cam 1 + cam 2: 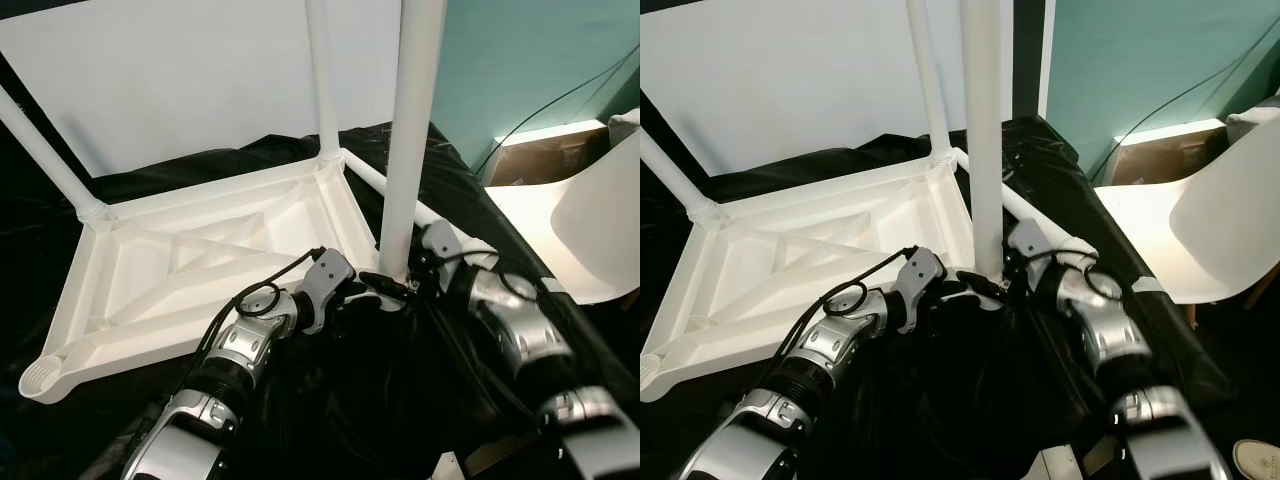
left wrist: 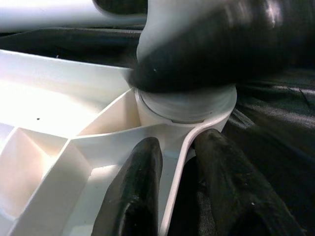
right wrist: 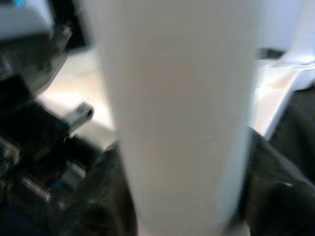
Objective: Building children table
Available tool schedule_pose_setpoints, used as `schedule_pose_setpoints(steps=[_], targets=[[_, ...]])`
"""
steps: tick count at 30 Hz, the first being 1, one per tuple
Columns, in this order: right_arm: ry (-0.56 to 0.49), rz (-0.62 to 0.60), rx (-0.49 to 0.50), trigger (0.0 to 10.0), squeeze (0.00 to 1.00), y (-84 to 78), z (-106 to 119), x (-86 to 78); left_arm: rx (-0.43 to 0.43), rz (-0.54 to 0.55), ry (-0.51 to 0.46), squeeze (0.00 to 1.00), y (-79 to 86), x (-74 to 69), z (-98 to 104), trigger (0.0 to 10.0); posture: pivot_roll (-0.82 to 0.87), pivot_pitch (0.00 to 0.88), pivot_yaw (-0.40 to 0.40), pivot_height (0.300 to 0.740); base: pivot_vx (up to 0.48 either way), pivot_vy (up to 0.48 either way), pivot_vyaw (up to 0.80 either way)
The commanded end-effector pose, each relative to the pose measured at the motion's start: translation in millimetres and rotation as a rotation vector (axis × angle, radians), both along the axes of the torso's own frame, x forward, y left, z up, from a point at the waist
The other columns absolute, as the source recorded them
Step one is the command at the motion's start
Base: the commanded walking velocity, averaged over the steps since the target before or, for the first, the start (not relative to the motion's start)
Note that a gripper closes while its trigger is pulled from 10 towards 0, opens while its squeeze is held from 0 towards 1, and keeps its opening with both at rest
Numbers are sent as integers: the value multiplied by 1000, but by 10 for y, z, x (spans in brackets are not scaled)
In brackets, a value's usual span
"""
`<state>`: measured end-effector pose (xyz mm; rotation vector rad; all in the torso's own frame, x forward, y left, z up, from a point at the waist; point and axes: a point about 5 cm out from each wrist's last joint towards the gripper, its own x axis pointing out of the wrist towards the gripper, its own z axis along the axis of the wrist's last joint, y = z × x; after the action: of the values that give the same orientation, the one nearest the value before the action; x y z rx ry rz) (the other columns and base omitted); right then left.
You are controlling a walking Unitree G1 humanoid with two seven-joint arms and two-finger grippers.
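Note:
The white plastic table top (image 1: 200,260) lies upside down on black cloth (image 1: 380,400). Two white legs stand in its far corners, one at the left (image 1: 45,150) and one at the right (image 1: 320,70). A third leg (image 1: 412,130) stands upright in the near right corner socket (image 2: 187,105). My right gripper (image 1: 402,280) is shut around the base of this leg, whose shaft (image 3: 177,118) runs between its fingers. My left gripper (image 1: 362,290) pinches the table's rim (image 2: 174,162) just beside that socket. The near left corner socket (image 1: 42,378) holds no leg.
A white chair (image 1: 590,220) stands close on the right. Behind it are a cardboard box (image 1: 530,155) and a black cable (image 1: 560,100) against the teal wall. A white board (image 1: 180,80) backs the table. A shoe (image 1: 1260,462) lies at the lower right.

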<state>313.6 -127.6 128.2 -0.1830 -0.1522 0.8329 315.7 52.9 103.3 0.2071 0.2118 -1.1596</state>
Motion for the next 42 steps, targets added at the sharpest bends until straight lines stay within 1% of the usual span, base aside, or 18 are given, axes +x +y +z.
schedule_pose_setpoints(steps=[1,2,4,5,12,13,14,15,17,18,21,22,23,26,29,35,36,42], targets=[[54,-85,43,0,0,131,-217,-114,49,8,68,0,35,-57,-169,10000,-1,0,87,740,0,0,0],[25,-198,89,0,0,137,-255,-162,50,8,70,0,43,-58,-170,10000,1,0,90,740,0,0,0],[25,-198,89,0,0,137,-255,-162,50,8,70,0,43,-58,-170,10000,1,0,90,740,0,0,0],[6,-271,117,0,0,136,-277,-196,50,8,70,0,48,-58,-172,10000,1,0,90,740,0,0,0],[14,-350,155,0,0,167,-318,-230,63,0,73,0,70,-66,-184,10000,-3,0,107,740,0,0,0],[23,-342,143,1765,0,170,-328,-226,64,-1,73,0,68,-67,-185,10000,-4,0,107,740,0,0,0],[23,-342,143,1765,0,170,-328,-226,64,-1,73,0,68,-67,-185,10000,-4,0,107,740,0,0,0],[32,-339,133,10000,0,177,-334,-234,65,-2,73,0,67,-69,-185,10000,-4,0,107,740,0,0,0],[41,-323,121,10000,0,188,-342,-243,65,-4,73,0,64,-69,-186,10000,-4,0,104,740,0,0,0],[48,-298,114,10000,1000,201,-347,-253,66,-4,73,0,63,-70,-187,10000,-4,0,104,740,0,0,0],[54,-201,97,10000,1000,206,-317,-243,66,-4,74,0,56,-73,-192,10000,-8,0,102,740,0,0,0],[51,-142,83,10000,251,200,-285,-228,65,-4,74,0,53,-74,-194,10000,-8,0,102,740,0,0,0],[48,-98,73,10000,0,193,-258,-217,65,-4,74,0,51,-74,-194,10000,-8,0,102,740,0,0,0],[35,-4,26,10000,0,154,-185,-179,62,-3,73,0,42,-72,-192,10000,-12,0,98,740,0,0,0],[29,21,7,10000,0,136,-161,-164,61,-2,73,0,38,-71,-191,10000,-12,0,98,740,0,0,0],[23,101,-121,10000,0,-48,-29,-6,56,-2,73,0,24,-72,-189,10000,-15,0,96,740,0,0,0],[46,139,-148,0,0,-68,-32,-2,56,-1,73,0,25,-72,-190,10000,-14,0,91,740,0,0,0],[148,203,-174,0,0,-174,-70,12,51,5,72,0,28,-77,-190,10000,-6,0,83,740,0,0,0]])
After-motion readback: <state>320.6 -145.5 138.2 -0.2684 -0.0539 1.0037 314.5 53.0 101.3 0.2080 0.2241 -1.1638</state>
